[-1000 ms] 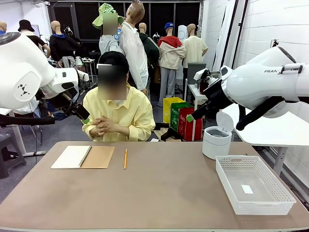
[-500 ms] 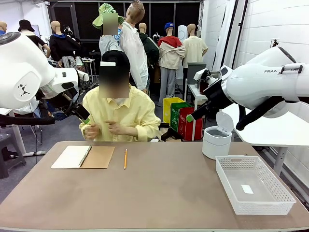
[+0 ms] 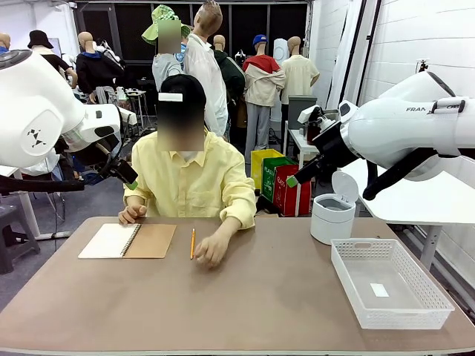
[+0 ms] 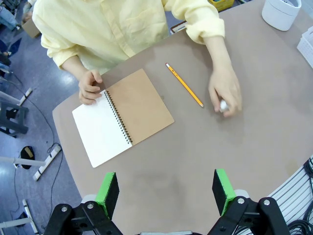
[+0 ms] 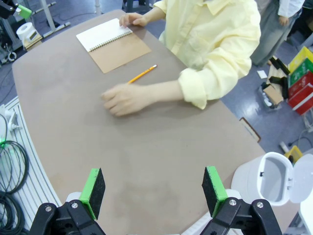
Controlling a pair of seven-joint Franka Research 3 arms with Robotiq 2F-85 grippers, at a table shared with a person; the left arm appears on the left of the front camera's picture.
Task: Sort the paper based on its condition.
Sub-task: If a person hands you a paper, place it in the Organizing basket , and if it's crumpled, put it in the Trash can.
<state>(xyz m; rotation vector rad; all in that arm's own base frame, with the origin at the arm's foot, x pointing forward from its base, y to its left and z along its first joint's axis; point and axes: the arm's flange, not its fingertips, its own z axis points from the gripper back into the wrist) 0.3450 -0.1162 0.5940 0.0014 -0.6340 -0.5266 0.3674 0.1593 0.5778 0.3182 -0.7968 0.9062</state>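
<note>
Green pads on the left gripper (image 4: 165,191) stood wide apart with nothing between them, high over the left half of the brown table (image 3: 260,297). Below it lay a spiral notebook (image 4: 122,117), opened flat with its tan cover turned to the right. One hand of the person (image 4: 89,88) rested on its far edge. Just right of the notebook lay a yellow pencil (image 4: 185,85). Right of the pencil the person's other hand (image 4: 226,93) was pressed down on the table, and a small white lump (image 4: 223,105) peeped out under its fingers. We took it for the paper, perhaps crumpled, though we could not tell for sure. Further right, at the far edge, stood a white bin (image 3: 330,222) with its lid up, and nearer us a white basket (image 3: 367,243). The right gripper (image 5: 152,191) was likewise spread wide and empty, high above the table's right side.

We judged the step in hand to be waiting for the person to set the paper out. To do it well, we would keep both arms high and clear until that hand lifted away. Then we would read the paper's condition before choosing an arm: a crumpled piece looked bound for the bin, a smooth one for the basket. A lump wants a pinch across its middle. A flat sheet wants an edge lifted first, since thin paper slides and buckles under the pads.
</note>
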